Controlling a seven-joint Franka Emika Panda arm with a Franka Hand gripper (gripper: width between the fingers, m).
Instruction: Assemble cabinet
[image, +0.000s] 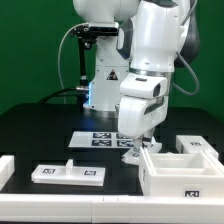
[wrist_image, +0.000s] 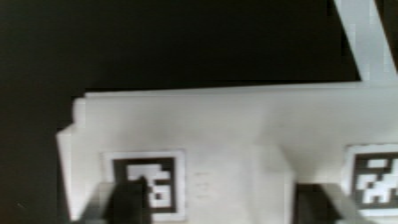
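The white cabinet body (image: 180, 172), an open box with a tag on its front, stands at the exterior view's right. Just beside it on the black table lies a small white tagged cabinet part (image: 134, 153). My gripper (image: 137, 143) is down over that part. In the wrist view the part (wrist_image: 249, 130) fills the lower half of the frame with two tags showing. My gripper (wrist_image: 228, 205) has one dark finger on each side of the part's middle strip. Whether the fingers (wrist_image: 135, 203) press on the part cannot be made out.
The marker board (image: 98, 138) lies behind the gripper. A flat white tagged panel (image: 68, 174) lies at the front, on the exterior view's left. A white bar (image: 6, 168) is at the far left edge. Another white part (image: 196, 148) sits behind the cabinet body.
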